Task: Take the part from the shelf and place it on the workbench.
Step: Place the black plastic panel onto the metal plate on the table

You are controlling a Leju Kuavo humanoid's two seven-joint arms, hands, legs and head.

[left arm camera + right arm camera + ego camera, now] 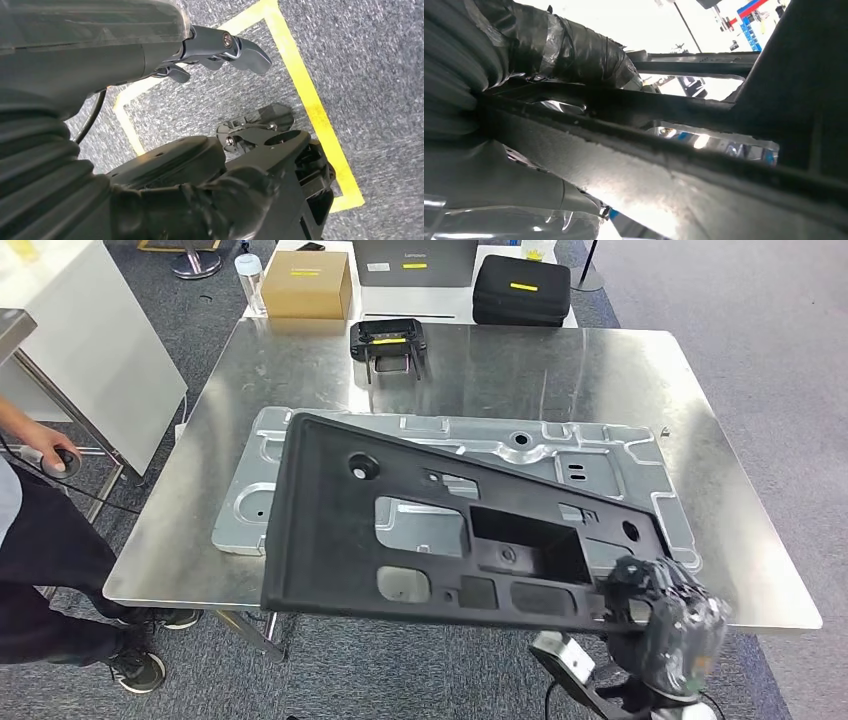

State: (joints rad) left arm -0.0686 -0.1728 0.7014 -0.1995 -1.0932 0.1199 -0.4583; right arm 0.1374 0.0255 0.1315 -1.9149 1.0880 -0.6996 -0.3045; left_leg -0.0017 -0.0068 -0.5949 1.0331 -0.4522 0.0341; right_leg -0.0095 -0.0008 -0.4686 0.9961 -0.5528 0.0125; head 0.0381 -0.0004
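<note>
One hand is doing all the carrying here: the right hand [668,612] grips the black part [420,530] by its near right corner, fingers wrapped over the rim, and the right wrist view shows the same thing up close, the edge of the panel clamped between thumb and fingers. The part hangs tilted over the near edge of the workbench [300,370], its far side above the silver stamped plate [600,455] that lies across the middle, its near left corner sticking out past the bench edge. To do this well I'd say bring it further in over the bench, level it out, and lower the far edge first so it doesn't slap down or slide off the front; holding a big panel by one corner means it'll want to twist. The left hand [220,50] hangs down over the carpet holding nothing, fingers loosely spread. The part itself is a wide flat matte black panel with a raised rim, several rectangular cutouts and a few round holes, looks stiff but light.
</note>
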